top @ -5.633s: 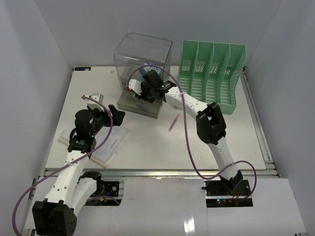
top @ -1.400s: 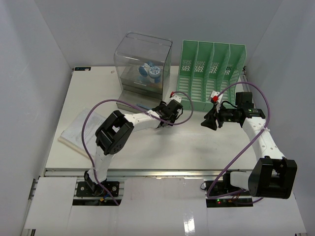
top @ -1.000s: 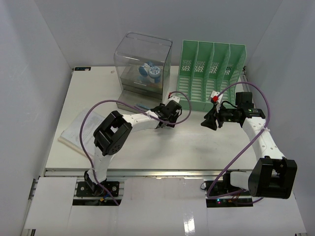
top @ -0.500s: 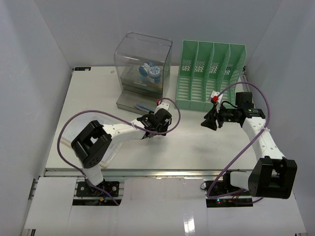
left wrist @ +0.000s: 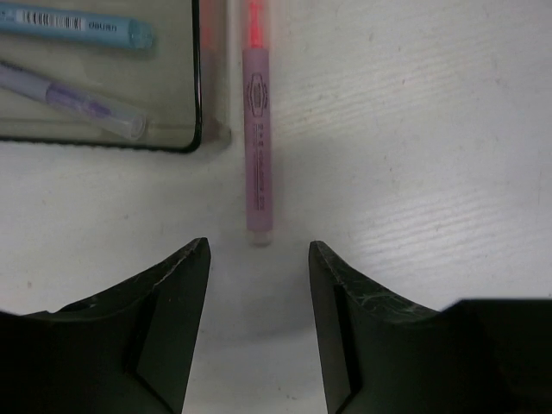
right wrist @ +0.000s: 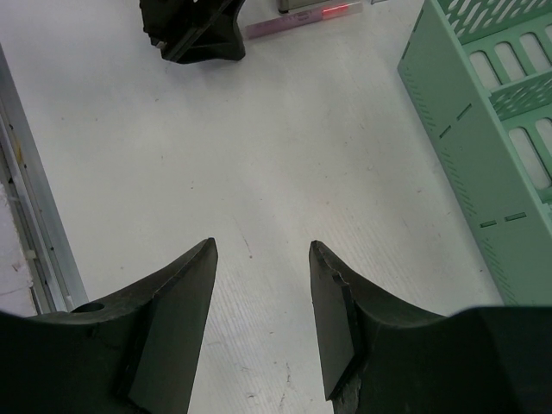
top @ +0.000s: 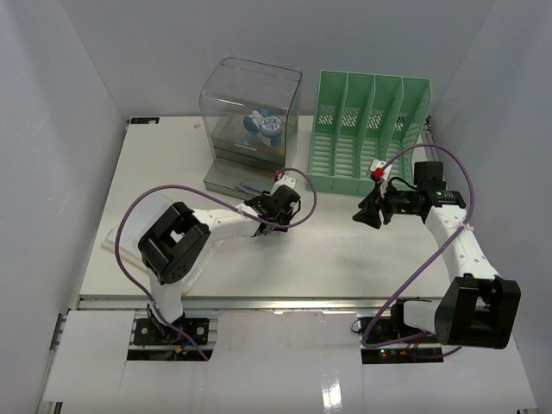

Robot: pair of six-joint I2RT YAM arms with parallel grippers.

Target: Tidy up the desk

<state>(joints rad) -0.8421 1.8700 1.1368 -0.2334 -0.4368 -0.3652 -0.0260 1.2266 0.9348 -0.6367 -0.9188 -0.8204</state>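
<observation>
The white desk point(top: 302, 259) holds a pink pen point(left wrist: 256, 155) lying just outside the right end of the clear drawer box's point(top: 250, 112) pulled-out tray point(left wrist: 95, 78). My left gripper point(top: 280, 200) is open and empty; in the left wrist view it point(left wrist: 256, 250) sits just behind the pen's near end, jaws either side of its line, apart from it. My right gripper point(top: 362, 214) is open and empty above bare desk point(right wrist: 259, 129) near the green file rack point(top: 371, 129). The right wrist view shows the gripper point(right wrist: 263, 250) and the pen point(right wrist: 302, 19).
A blue pen point(left wrist: 69, 26) and a purple pen point(left wrist: 78, 103) lie in the tray. Blue rolls point(top: 263, 127) sit inside the box. A notebook point(top: 129, 237) lies at the left, partly under my left arm. The rack's wall point(right wrist: 483, 129) is behind my right gripper.
My left gripper has drawn back left from the rack's foot to the drawer front, open, with its elbow swinging. The right arm has held still for the last second.
</observation>
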